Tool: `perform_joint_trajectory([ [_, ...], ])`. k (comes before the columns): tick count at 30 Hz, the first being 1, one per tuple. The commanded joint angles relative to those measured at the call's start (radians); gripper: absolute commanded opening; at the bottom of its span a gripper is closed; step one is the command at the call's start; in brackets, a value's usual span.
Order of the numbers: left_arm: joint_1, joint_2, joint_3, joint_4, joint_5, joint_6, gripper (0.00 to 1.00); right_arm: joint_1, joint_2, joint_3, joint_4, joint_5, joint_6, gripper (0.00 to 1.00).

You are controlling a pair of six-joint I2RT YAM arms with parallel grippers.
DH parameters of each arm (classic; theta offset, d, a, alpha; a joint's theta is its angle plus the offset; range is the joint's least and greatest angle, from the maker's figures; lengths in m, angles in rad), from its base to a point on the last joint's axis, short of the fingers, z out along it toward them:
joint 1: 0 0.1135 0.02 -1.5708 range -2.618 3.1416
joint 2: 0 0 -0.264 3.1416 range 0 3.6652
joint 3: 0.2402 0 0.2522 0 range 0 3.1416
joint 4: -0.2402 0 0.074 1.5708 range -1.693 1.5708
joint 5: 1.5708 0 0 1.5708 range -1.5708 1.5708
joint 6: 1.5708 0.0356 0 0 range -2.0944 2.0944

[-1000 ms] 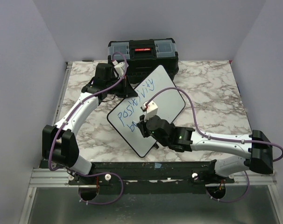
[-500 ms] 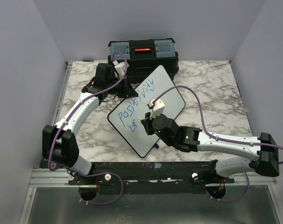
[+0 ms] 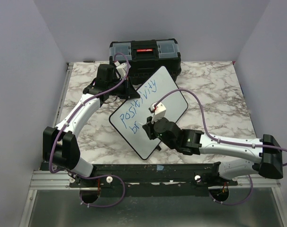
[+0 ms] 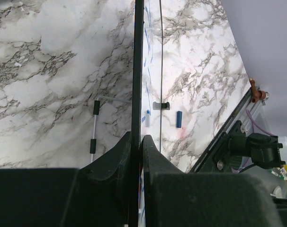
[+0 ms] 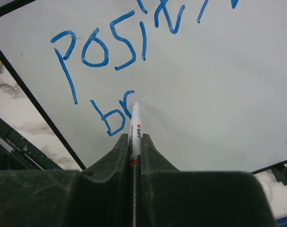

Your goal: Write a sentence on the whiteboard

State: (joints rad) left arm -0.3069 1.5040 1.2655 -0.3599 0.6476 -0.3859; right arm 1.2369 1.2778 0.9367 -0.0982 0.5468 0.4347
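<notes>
Top external view: a marble-patterned table (image 3: 219,99) carries a glossy white rectangular whiteboard (image 3: 169,92) with a thin black frame, turned diagonally to the table's edges. A black plastic toolbox (image 3: 144,54) with a red latch stands beyond it.

The left arm (image 3: 82,111) rises from its near-left base, bends at the elbow and stretches away and rightward to the board's far-left edge. The left gripper (image 4: 136,142) is pressed together on that black frame. Its wrist camera looks straight along the board's edge, which runs away from between the fingers.

The right arm (image 3: 228,144) lies low, reaching leftward from its near-right base. Its wrist is bent over the board's near-right part, and a purple cable loops above it. The right gripper (image 5: 134,142) pinches a slim white marker (image 5: 135,118) with red print on its barrel, fingers closed on either side. The marker points forward out of the gripper, its tip at the board's surface.

The sentence (image 5: 112,52), in blue handwritten letters, lies directly ahead of the right gripper. "Positivity" slants across the upper line. Below it is "br", with the tip beside the "r".
</notes>
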Motion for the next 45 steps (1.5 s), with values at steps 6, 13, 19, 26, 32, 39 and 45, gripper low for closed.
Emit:
perform_joint_trajectory([
  [6, 0.005, -0.007, 0.004, 0.019, -0.052, 0.056, 0.00, -0.002, 0.053, -0.010, 0.020, -0.035, 0.020, 0.01],
  [13, 0.005, -0.010, 0.003, 0.019, -0.053, 0.057, 0.00, -0.001, 0.081, -0.002, 0.001, 0.004, 0.038, 0.01],
  [19, 0.005, -0.008, 0.002, 0.020, -0.052, 0.058, 0.00, -0.001, 0.087, 0.014, -0.023, 0.059, 0.049, 0.01],
  [26, 0.005, -0.008, 0.001, 0.021, -0.051, 0.058, 0.00, -0.003, 0.095, 0.043, -0.031, 0.094, 0.050, 0.01],
  [32, 0.005, -0.007, 0.002, 0.021, -0.049, 0.056, 0.00, -0.003, 0.098, 0.057, -0.021, 0.074, 0.037, 0.01],
  [39, 0.004, -0.007, 0.002, 0.023, -0.049, 0.058, 0.00, -0.002, 0.102, 0.051, 0.008, 0.014, 0.019, 0.01],
  [45, 0.005, -0.005, 0.003, 0.024, -0.048, 0.058, 0.00, -0.001, 0.094, 0.033, 0.028, -0.029, 0.017, 0.01],
])
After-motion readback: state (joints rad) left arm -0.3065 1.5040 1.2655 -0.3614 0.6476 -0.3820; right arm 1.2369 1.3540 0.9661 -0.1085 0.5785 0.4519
